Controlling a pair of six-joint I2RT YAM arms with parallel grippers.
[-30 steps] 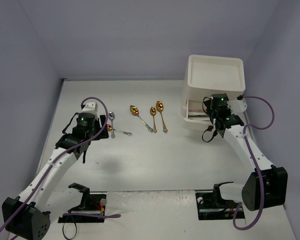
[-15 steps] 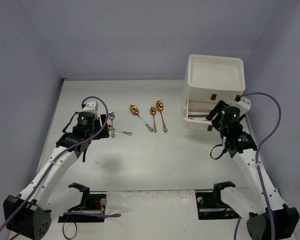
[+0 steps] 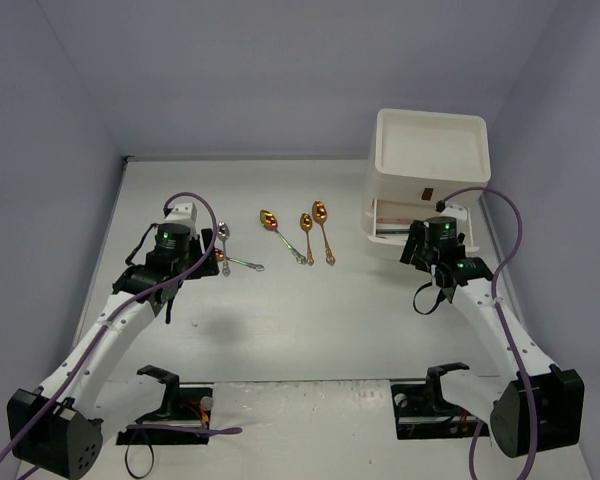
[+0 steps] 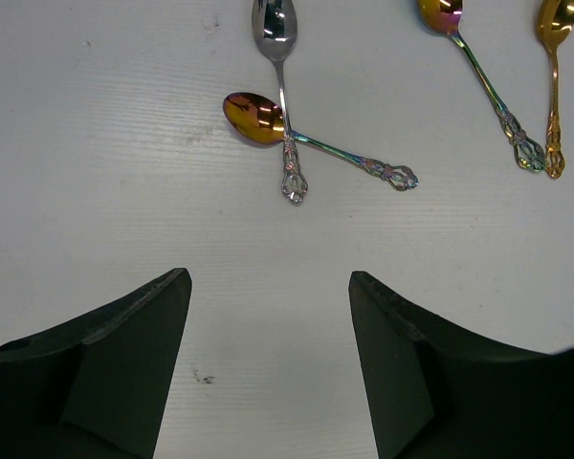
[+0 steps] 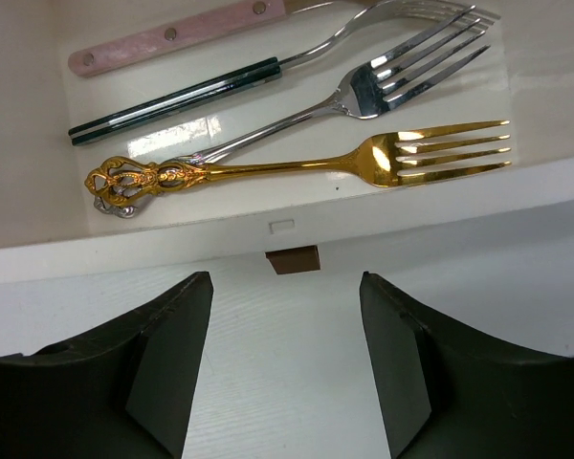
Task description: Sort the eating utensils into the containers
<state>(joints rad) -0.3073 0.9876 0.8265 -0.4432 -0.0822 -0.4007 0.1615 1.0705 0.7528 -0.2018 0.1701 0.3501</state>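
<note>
Right claw [image 5: 285, 295]: jaws apart, nothing between them, hanging just in front of the pulled-out drawer [image 5: 124, 251] and its brown handle [image 5: 292, 258]. Left claw [image 4: 268, 287]: jaws apart, nothing held, above bare table [image 3: 310, 320] near two crossed spoons.

Drawer contents, four pieces lying side by side:
- gold fork [image 5: 297, 167], nearest the front wall;
- silver fork [image 5: 364, 96], its ornate handle end tucked under the gold fork's;
- teal-handled fork [image 5: 172, 100], tines clipped by the frame edge;
- pink-handled piece [image 5: 172, 38], head out of frame, kind not determinable.

Cabinet [image 3: 430, 160] stands at the far right of the table. The pulled-out drawer sits below the top one; whether it is the middle or bottom one cannot be told. Contents of the other drawers are hidden.

On the table, well apart from the cabinet: silver spoon [image 4: 274, 24] lying across a copper-bowled spoon [image 4: 254, 117], touching it. To their right are three gold spoons [image 3: 306, 235], close together.

No brand, label or writing can be read on any item.
</note>
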